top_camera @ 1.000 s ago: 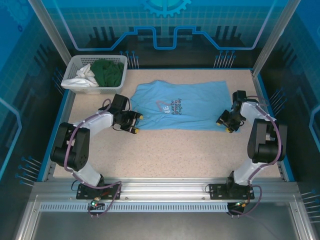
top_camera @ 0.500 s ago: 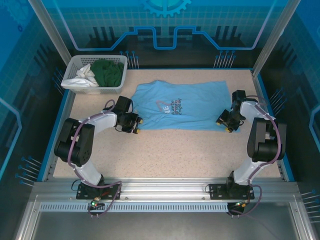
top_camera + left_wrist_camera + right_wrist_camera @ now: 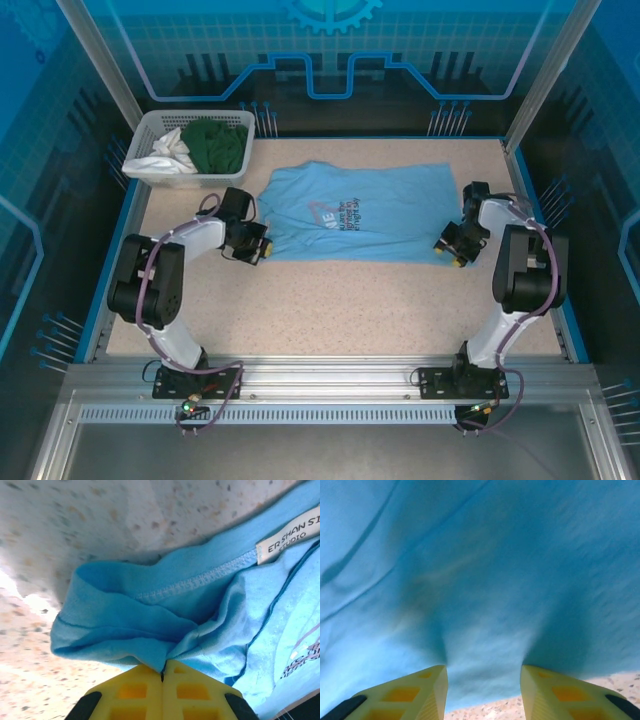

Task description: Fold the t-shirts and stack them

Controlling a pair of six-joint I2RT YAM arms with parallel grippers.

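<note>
Top external view puts the blue shirt (image 3: 355,212) spread flat across the middle of the counter (image 3: 330,300), print up. Your left hand (image 3: 258,245) is at its left edge and your right hand (image 3: 452,247) at its lower right corner. The basket (image 3: 190,178) in the upper left of the frame holds the green garment (image 3: 218,145) and the white one (image 3: 168,152), neither of them folded.

On the left wrist view, your yellow fingers (image 3: 135,690) are closed tight on a bunched wad of blue cloth beside the neck label (image 3: 290,537). On the right wrist view, the fingers (image 3: 427,695) stand well apart, tips pressed down on the shirt close to its hem, with cloth spanning the gap and nothing pinched yet.

That mismatch is your main risk. If you lift or pull with the left now, the right side will probably stay on the counter and the shirt will skew and wrinkle.

The left grip looks like several layers crumpled together, so a fold led from it may come out crooked.

The right hand sits very near the hem, with bare counter just below. Closing there could catch a thin sliver that slips out, or only the top layer. Close it firmly on the cloth before you raise either side, and keep both hands level.
</note>
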